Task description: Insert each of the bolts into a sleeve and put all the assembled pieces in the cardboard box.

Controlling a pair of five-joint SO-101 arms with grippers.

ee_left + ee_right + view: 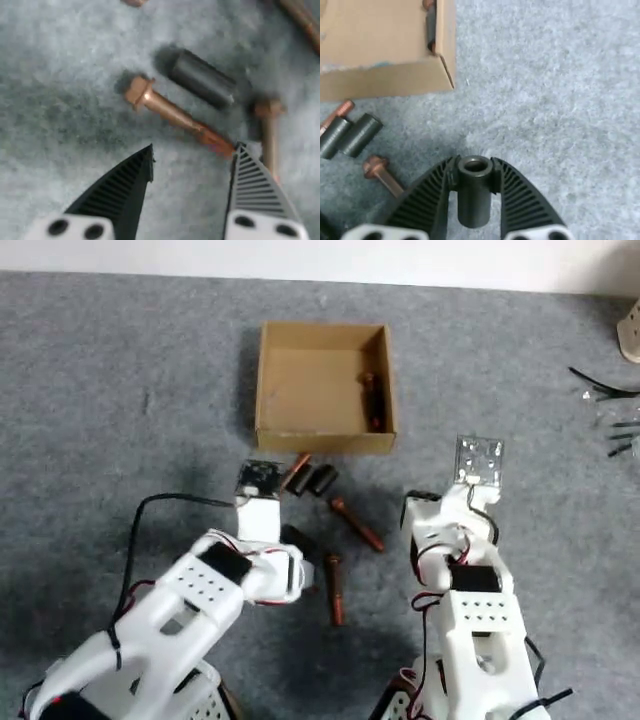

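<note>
The table (100,390) wears a grey cloth like felt or short carpet, matt, fuzzy and rough-looking. The box (325,440) is plain brown cardboard, dull, with a raw cut edge at its corner. The bolts (170,112) are copper-coloured metal with a soft sheen, smooth on the shank. The sleeves (474,192) are dark, smooth and nearly matt; metal or plastic, I cannot tell. The fingers (125,185) are black ribbed plastic, matt; the arms (200,590) are smooth white plastic.
</note>
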